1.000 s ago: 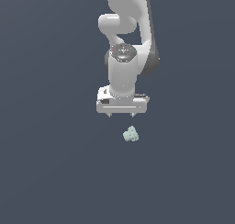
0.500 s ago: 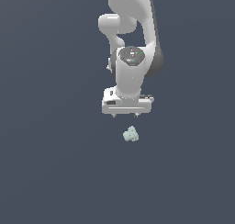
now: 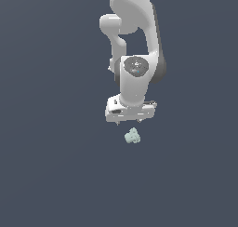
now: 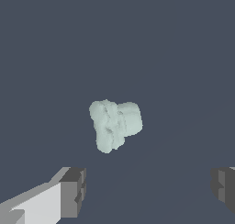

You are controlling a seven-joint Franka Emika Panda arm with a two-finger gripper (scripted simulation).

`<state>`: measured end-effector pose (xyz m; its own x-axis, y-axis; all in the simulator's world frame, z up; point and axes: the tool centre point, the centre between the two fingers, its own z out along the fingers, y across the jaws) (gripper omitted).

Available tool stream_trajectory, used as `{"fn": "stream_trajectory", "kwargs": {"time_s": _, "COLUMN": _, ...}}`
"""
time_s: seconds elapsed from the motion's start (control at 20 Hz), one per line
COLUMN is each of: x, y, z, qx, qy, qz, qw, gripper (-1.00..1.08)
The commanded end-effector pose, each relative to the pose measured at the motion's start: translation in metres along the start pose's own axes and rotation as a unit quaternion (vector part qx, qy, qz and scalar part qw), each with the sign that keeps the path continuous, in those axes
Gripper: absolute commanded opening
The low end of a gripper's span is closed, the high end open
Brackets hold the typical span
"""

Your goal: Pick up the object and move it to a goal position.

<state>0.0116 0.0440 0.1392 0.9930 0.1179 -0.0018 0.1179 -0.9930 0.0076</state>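
The object is a small pale mint-green lumpy blob lying on the dark grey floor, and it fills the middle of the wrist view. My white gripper hangs just above and behind it, not touching it. In the wrist view the two dark fingertips stand wide apart with nothing between them, so the gripper is open. The object lies ahead of the gap between the fingers.
The white arm rises behind the gripper in the exterior view. All around lies flat dark grey floor with no other objects in sight.
The gripper has come down and shifted slightly toward the exterior view's right, closing on the object. The object has not moved.
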Motion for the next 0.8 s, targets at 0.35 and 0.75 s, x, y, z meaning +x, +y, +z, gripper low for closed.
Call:
{"fn": "stream_trajectory", "kwargs": {"time_s": 0.35, "x": 0.02, "y": -0.016, "z": 0.041, "qx": 0.003, "qy": 0.001, "qz": -0.084, "qw": 0.9964, "gripper": 1.0}}
{"fn": "stream_trajectory", "kwargs": {"time_s": 0.75, "x": 0.023, "y": -0.019, "z": 0.05, "qx": 0.004, "qy": 0.001, "qz": -0.102, "qw": 0.9948, "gripper": 1.0}}
